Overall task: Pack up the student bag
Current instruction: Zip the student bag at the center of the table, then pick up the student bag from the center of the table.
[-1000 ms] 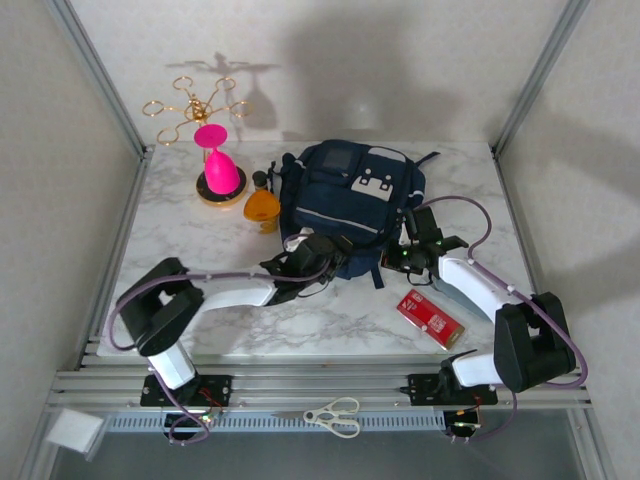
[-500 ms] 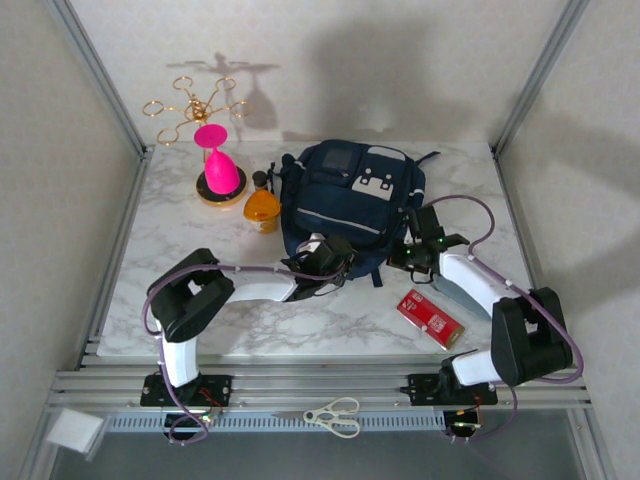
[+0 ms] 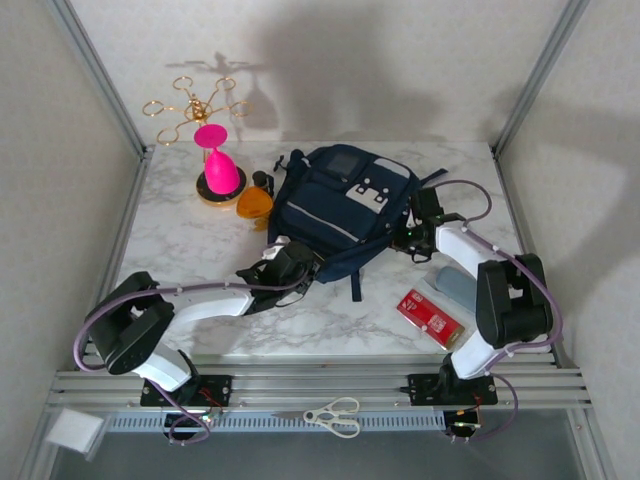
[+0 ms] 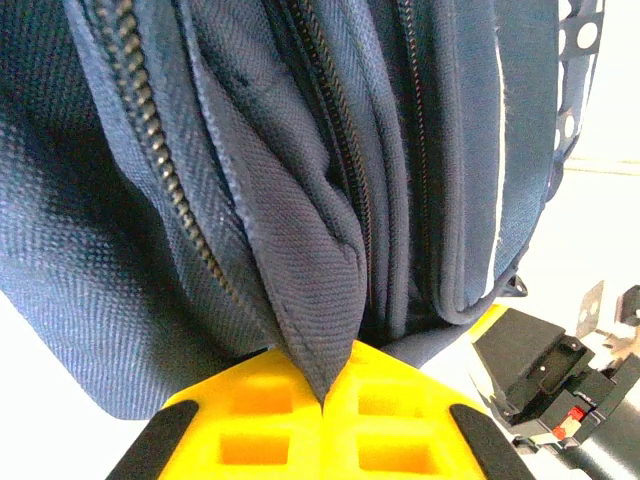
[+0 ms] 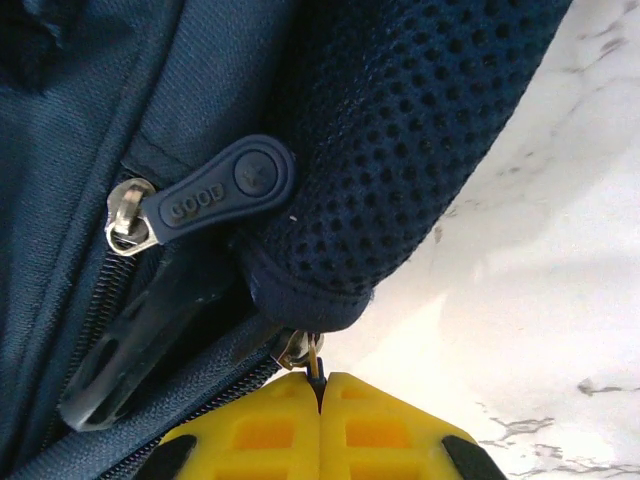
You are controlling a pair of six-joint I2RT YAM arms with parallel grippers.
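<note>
The student bag (image 3: 340, 205) partly hides an orange bottle (image 3: 254, 203) (label unreadable).

Bright, diffuse light falls from above on the marble table (image 3: 180, 250); broad, soft shadows spread over the back wall (image 3: 330, 60). Both wrist views show the weave of the student bag (image 4: 200, 200) sharply, though the table blows out white at the left wrist view's right edge.

One camera up high, two down on the wrists
The top one sits above and behind the arms (image 3: 215, 300), looking down over the whole desk (image 3: 190, 245); the wrist ones look along the left hand (image 4: 325, 400) and right hand (image 5: 320, 392), so near the bag (image 3: 340, 200) its weave shows. All three share that bag.
</note>
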